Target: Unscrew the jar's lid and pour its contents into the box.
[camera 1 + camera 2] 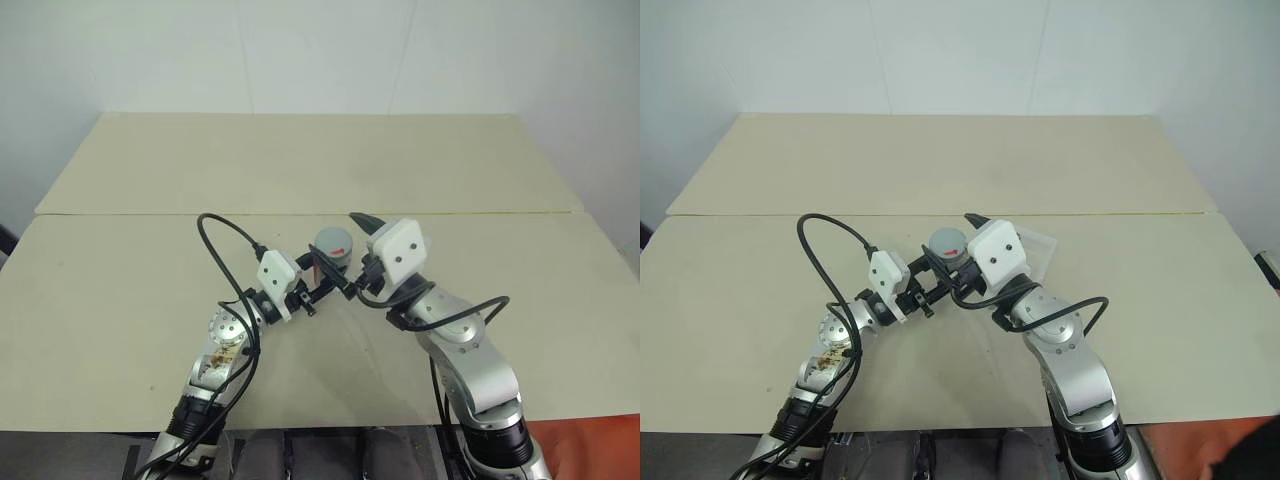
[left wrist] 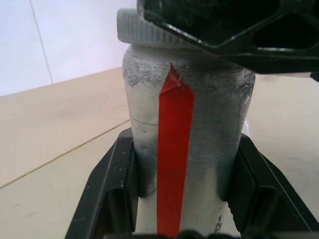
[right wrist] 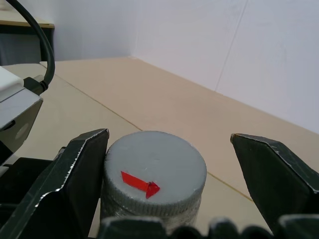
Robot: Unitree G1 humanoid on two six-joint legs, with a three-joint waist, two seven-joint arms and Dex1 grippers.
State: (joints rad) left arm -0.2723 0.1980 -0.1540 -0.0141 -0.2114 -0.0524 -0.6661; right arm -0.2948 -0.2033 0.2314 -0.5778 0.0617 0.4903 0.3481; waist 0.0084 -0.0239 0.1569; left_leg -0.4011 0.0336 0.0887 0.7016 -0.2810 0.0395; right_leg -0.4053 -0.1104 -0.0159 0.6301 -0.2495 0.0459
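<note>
Over the table's middle my left gripper [image 2: 182, 199] clamps the jar [image 2: 184, 124], right gripper [image 3: 169, 164] wide open astride the lid [image 3: 154, 174] — unscrewing not begun, I judge, pouring into the box [image 1: 1040, 250] remains.

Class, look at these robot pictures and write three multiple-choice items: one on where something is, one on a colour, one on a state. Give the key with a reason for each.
1. Where is the small silvery cylindrical jar?
A. lying on the far table
B. between the left gripper's fingers
C. inside the clear box

2. What colour is the stripe down the jar's side?
A. red
B. blue
C. green

3. How does the right gripper stand at the flat round grey lid?
A. shut beside it
B. open, a finger on each side
C. shut, holding it away from the jar

Key: 1 B, the jar stands clamped in the left gripper. 2 A, the stripe is red. 3 B, the right gripper is open, with the lid on the jar between its fingers.
</note>
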